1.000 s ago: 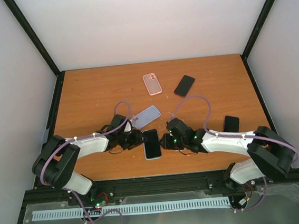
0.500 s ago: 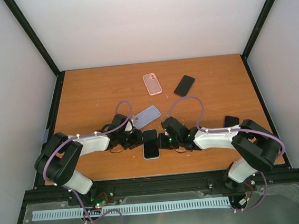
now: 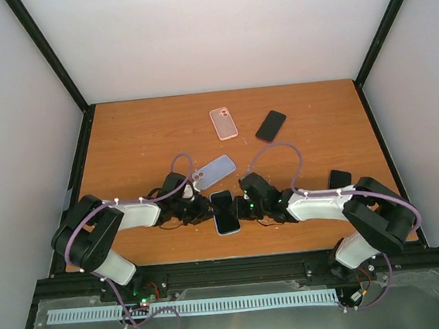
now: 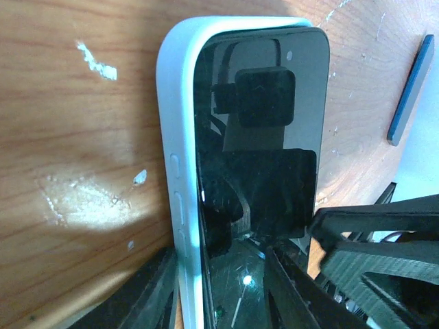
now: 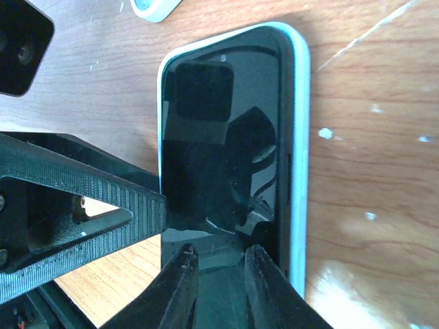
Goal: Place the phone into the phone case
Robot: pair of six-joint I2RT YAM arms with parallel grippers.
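Observation:
The phone (image 3: pixel 224 211) has a black screen and lies inside a light-blue case (image 4: pixel 180 171) near the table's front, between my two grippers. My left gripper (image 3: pixel 205 208) is at its left long edge. In the left wrist view the left gripper (image 4: pixel 218 253) is part open over that edge, one finger outside the case and one on the screen (image 4: pixel 260 137). My right gripper (image 3: pixel 241 207) comes from the right. In the right wrist view the right gripper (image 5: pixel 218 250) is nearly closed, with its tips on the screen (image 5: pixel 219 151).
A lavender case (image 3: pixel 213 171) lies just behind the phone. A pink case (image 3: pixel 223 123) and a black phone (image 3: pixel 270 125) lie further back. Another dark phone (image 3: pixel 339 178) lies to the right, beside my right arm.
My right gripper has moved only slightly at the phone's right side. The phone has turned slightly. My left gripper has stayed at the phone's left edge.

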